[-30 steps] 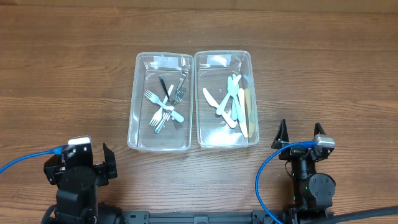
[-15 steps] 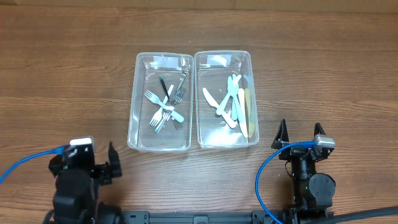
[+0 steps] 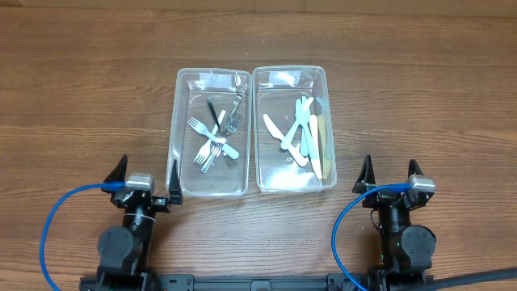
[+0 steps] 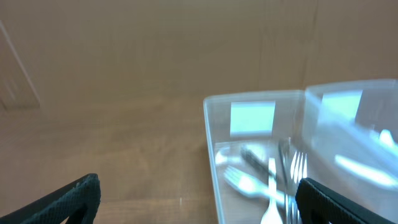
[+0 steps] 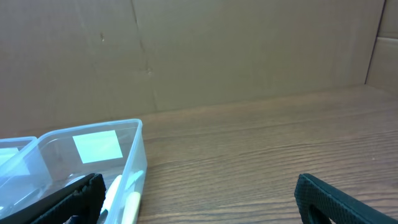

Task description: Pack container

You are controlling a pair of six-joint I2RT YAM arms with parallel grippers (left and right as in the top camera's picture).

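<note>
We see a brown wooden table (image 3: pixel 81 97). Two clear plastic boxes stand side by side in the middle, touching. The fork box (image 3: pixel 173 153) holds a pile of forks (image 3: pixel 212 139). The knife box (image 3: pixel 330 121) holds plastic knives (image 3: pixel 304 136). Our left gripper (image 3: pixel 147 173) and right gripper (image 3: pixel 389 173) sit near us, both spread wide open.

Two bins side by side — forks (image 3: pixel 214 137) left, knives (image 3: pixel 303 136) right, on table (image 3: pixel 420 89)
</note>
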